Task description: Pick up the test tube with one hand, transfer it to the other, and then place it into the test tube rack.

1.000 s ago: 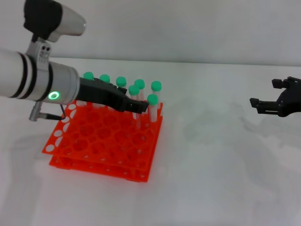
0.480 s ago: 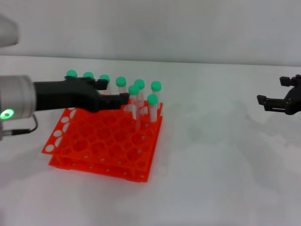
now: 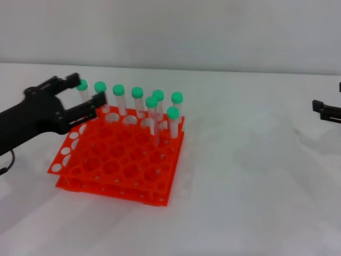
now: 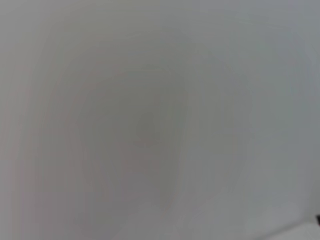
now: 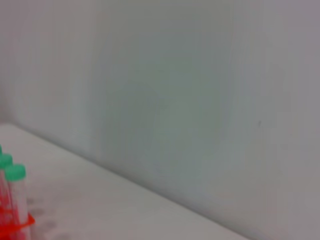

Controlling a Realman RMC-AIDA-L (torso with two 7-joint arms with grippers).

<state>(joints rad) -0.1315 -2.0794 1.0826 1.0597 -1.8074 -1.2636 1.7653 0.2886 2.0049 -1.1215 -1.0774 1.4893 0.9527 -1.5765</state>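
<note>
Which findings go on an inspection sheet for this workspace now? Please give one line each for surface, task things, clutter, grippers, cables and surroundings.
Surface: white table, bare apart from the rack.
Task things: orange test tube rack on the table; eight green-capped test tubes stand upright along its far side.
Clutter: nothing seen.
Grippers: left gripper open, empty, beside the rack's far left corner; right gripper at the right edge of the head view, mostly cut off.
Cables: thin dark cable under the left arm.
Surroundings: plain pale wall behind the table.
</note>
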